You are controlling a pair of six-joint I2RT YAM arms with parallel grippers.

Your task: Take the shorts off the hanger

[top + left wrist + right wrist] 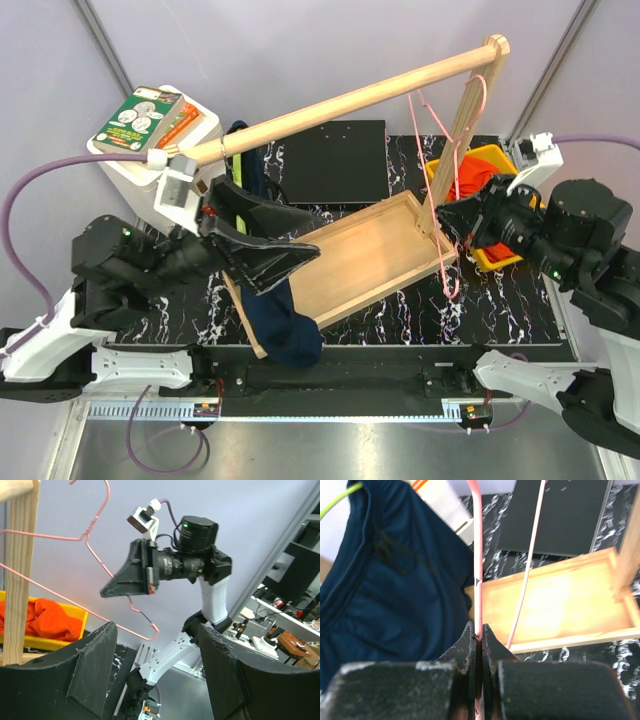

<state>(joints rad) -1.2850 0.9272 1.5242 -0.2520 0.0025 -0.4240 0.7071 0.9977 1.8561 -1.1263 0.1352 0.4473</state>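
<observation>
While clamping the right gripper (447,228) tight on the wire of the pink hanger (478,555), jaws pressed together around it, holding that hanger at centre right of the top view, just beside the wooden upright post (462,120). Spreading the left gripper (300,238) wide at centre left, fingers (90,670) apart and gripping nothing. Draping the navy shorts (285,325) over the left end of the wooden tray (370,250), trailing toward the bottom edge. Bunching the orange shorts (476,184) inside the yellow bin (492,155) at far right.
</observation>
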